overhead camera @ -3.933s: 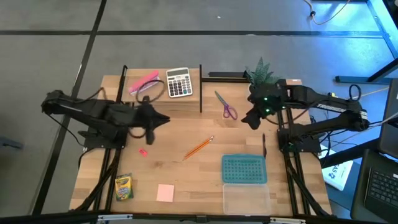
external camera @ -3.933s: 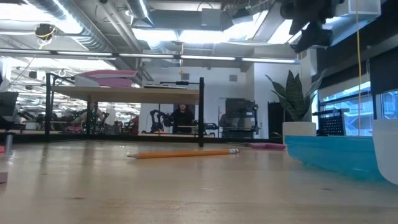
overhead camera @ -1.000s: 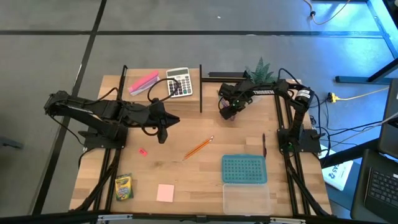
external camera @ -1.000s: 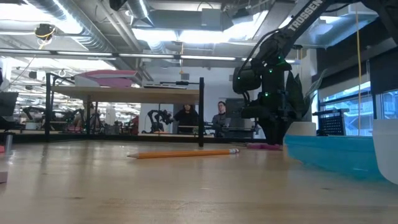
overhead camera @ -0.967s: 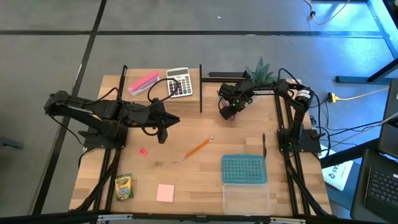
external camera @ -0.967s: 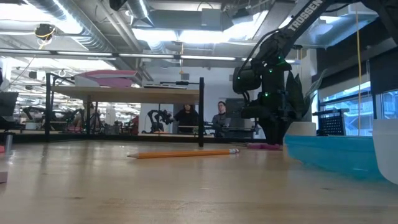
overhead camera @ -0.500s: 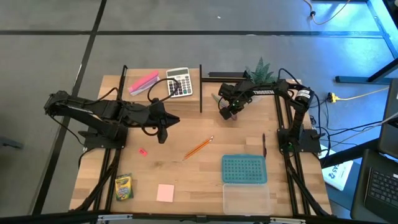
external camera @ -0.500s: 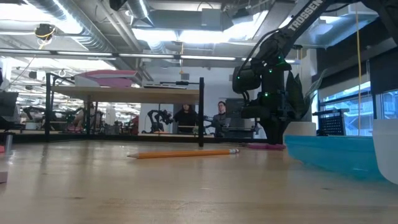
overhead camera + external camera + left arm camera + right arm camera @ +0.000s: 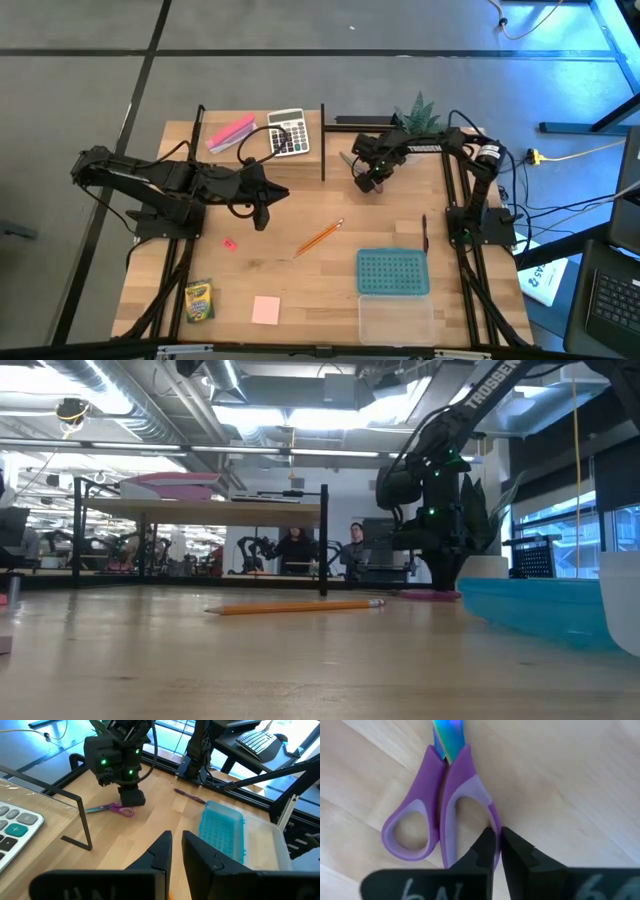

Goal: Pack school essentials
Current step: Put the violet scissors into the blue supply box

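While the right end effector point(image 9: 368, 184) bears down on the scissors point(image 9: 442, 805) near the tabletop's point(image 9: 300, 285) far edge, its fingers point(image 9: 485, 847) are pinched narrow around the rim of one purple handle loop — the blades point away toward the upright black post point(image 9: 322, 140). From the left wrist view the scissors point(image 9: 112, 809) lie flat, touching that end effector's tips point(image 9: 132, 799).

The left end effector point(image 9: 262, 216) hovers over the left-centre, fingers point(image 9: 162, 851) nearly closed and holding nothing. Open wood lies between the two arms; only two pencils cross it, lying slantwise mid-table.

A red piece point(image 9: 229, 243) sits near the left end effector. Crayon box point(image 9: 199, 300) and notepad point(image 9: 266, 309) rest by the near edge, well apart from both arms. At the near right, a blue tray point(image 9: 393, 272) touches a clear lid point(image 9: 396, 318) — both by the edge. Calculator point(image 9: 288, 132) and pink block point(image 9: 231, 131) occupy the far left corner.
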Robot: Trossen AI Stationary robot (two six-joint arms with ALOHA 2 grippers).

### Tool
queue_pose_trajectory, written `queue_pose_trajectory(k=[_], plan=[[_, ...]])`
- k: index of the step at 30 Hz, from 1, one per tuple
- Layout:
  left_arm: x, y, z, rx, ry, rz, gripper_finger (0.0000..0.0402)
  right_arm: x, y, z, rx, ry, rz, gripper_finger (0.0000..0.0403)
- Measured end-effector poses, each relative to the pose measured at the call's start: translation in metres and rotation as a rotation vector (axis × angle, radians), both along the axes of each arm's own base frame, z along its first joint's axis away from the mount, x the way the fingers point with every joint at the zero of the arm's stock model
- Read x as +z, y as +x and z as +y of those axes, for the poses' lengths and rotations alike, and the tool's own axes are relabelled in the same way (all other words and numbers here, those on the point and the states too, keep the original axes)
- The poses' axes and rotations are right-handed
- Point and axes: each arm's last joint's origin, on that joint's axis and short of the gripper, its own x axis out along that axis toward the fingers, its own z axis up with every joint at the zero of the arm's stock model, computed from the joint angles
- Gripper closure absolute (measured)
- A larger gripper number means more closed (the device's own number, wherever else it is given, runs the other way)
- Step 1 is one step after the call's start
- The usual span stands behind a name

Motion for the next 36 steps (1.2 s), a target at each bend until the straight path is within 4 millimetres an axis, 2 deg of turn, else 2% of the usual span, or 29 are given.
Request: queue_pose_trajectory(k=[9, 16, 26, 36], plan=[[0.0, 0.0, 0.0, 0.0, 0.0, 0.0, 0.0364, 0.028, -0.012, 0.008, 0.016, -0.017, 0.01, 0.0373], [0.0, 0.0, 0.0, 0.0, 0.0, 0.001, 0.0364, 0.055, -0.021, 0.024, 0.062, -0.023, -0.007, 0.0378], [0.0, 0.0, 0.0, 0.0, 0.0, 0.0, 0.0364, 0.097, -0.037, 0.061, 0.14, -0.04, -0.056, 0.0378], [0.0, 0.0, 0.0, 0.0, 0.0, 0.0, 0.0364, 0.115, -0.049, 0.106, 0.238, 0.038, -0.032, 0.0377]])
